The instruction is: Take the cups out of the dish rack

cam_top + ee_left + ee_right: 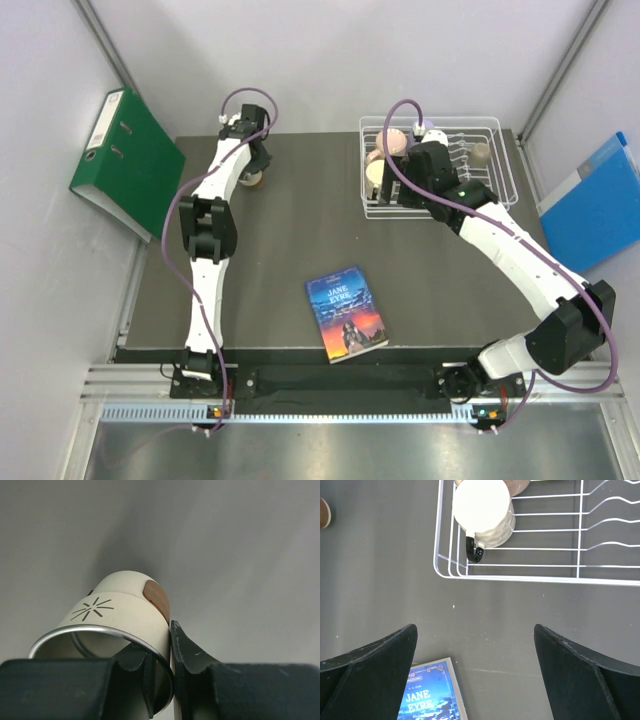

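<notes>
Left wrist: mug [117, 617] is being rim-pinched by the left end effector [160, 647]; upright lowering to the worktop [300, 230] is being advised.

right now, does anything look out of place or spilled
Nothing looks spilled or broken. Only the blue Jane Eyre paperback book lies askew on the dark grey table, an odd item here.

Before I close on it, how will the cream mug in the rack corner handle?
The mug looks ceramic, so probably stiff and breakable; its ribbed wall may aid grip. Its black handle sits by the rack rim wires and could snag.
</notes>
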Motion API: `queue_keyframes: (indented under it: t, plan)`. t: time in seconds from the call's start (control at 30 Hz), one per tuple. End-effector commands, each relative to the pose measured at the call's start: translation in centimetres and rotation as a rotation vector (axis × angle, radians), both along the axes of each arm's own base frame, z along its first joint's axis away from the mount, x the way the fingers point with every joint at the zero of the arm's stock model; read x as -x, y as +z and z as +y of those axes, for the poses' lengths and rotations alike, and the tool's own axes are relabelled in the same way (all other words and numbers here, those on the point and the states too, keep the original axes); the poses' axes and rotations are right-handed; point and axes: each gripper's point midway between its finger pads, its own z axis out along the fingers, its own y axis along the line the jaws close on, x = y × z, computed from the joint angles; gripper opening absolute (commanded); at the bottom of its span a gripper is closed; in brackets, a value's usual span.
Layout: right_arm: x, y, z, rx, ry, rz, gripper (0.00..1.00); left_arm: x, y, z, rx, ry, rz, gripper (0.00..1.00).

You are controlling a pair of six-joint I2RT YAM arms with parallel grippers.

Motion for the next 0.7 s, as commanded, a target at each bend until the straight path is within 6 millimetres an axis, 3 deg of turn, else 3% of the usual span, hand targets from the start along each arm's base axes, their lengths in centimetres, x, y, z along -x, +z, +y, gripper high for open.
queue_keyframes:
  t: [0.0,0.07,0.13,0.17,0.2,0.27,0.3,0.37,0.47,0.67]
  plan:
    - [0.0,1.5,0.2,0.015,0.008,-0.033,1.00,2.5,1.6,-0.5,-0.130,0.006,0.042,0.00]
    - [0.0,1.5,0.4,0.009,0.010,-0.033,1.00,3.7,2.4,0.1,-0.147,0.020,0.064,0.00]
    - [0.1,1.2,0.4,0.009,0.009,-0.022,1.00,5.7,1.6,0.6,-0.180,0.026,0.121,0.00]
    - [0.1,1.2,0.3,0.008,0.005,-0.021,1.00,6.3,3.2,0.6,-0.179,0.023,0.102,0.00]
    - [0.2,0.9,0.3,0.007,0.005,-0.014,1.00,7.6,2.1,0.4,-0.192,0.009,0.139,0.00]
    - [0.4,0.4,0.5,-0.002,0.008,-0.003,1.00,8.9,3.6,-0.2,-0.188,-0.009,0.125,0.00]
    - [0.4,0.3,0.6,-0.006,0.008,0.001,1.00,10.1,2.8,-0.3,-0.184,-0.019,0.162,0.00]
    - [0.6,-0.1,0.6,-0.009,0.009,0.010,0.99,11.4,3.4,-0.9,-0.135,-0.037,0.178,0.00]
    - [0.8,-0.6,0.8,-0.012,0.009,0.019,1.00,13.7,2.7,-1.5,-0.105,-0.060,0.238,0.00]
    - [1.0,-1.6,1.3,-0.010,0.012,0.041,1.00,16.0,0.8,-2.0,-0.069,-0.076,0.303,0.00]
